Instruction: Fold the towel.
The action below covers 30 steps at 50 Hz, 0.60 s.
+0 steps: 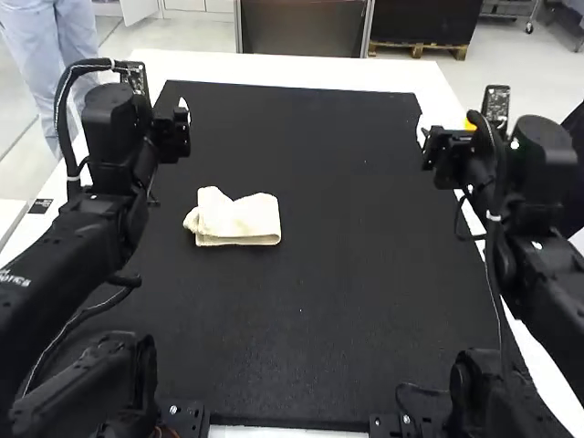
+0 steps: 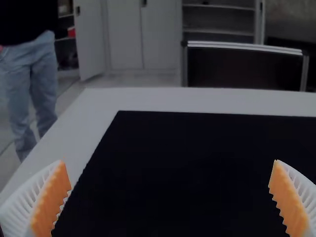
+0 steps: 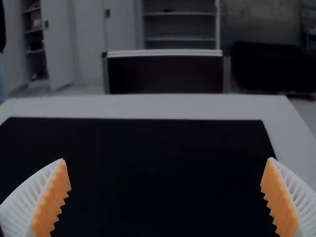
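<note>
Left claw and right claw gape wide, empty. In the high view, the towel lies toward ten o'clock from mid-mat. Folding seems nearly done, perhaps leaving tidying. Its long axis runs nine to three, squarer end toward three.

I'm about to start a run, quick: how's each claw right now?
Left white, ribbed, orange-padded claw: open, empty.
Right white, ribbed, orange-padded claw: open, empty.
</note>
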Tool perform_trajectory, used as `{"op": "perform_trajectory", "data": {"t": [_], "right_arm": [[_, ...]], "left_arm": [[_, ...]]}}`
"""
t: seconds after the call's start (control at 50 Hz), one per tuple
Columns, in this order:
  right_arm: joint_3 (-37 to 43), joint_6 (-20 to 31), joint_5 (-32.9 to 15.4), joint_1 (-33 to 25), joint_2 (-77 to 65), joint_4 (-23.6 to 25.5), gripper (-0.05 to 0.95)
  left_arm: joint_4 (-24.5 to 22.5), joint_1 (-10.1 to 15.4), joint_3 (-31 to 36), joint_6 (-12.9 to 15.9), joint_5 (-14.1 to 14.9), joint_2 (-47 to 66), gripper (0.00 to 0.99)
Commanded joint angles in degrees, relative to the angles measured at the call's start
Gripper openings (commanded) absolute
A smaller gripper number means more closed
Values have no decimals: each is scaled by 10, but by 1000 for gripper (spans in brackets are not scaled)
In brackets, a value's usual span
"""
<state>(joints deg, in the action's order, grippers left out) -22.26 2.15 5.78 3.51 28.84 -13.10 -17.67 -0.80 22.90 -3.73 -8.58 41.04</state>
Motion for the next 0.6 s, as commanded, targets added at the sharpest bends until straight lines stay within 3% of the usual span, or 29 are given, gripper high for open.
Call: {"op": "perform_trajectory", "data": {"t": [0.0, 0.22, 0.4, 0.58], "right_arm": [[1, -4, 5, -22, -34, -3, 889], [13, -4, 5, -33, -78, -3, 889], [30, -3, 4, -33, -109, -19, 889], [56, 8, 1, -33, -144, -38, 885]], "left_arm": [[-5, -3, -4, 2, 2, -18, 944], [-10, -3, -7, 14, 9, -26, 944], [-33, -3, -17, 24, 37, -40, 944], [-68, -5, -44, 36, 45, -60, 944]]}}
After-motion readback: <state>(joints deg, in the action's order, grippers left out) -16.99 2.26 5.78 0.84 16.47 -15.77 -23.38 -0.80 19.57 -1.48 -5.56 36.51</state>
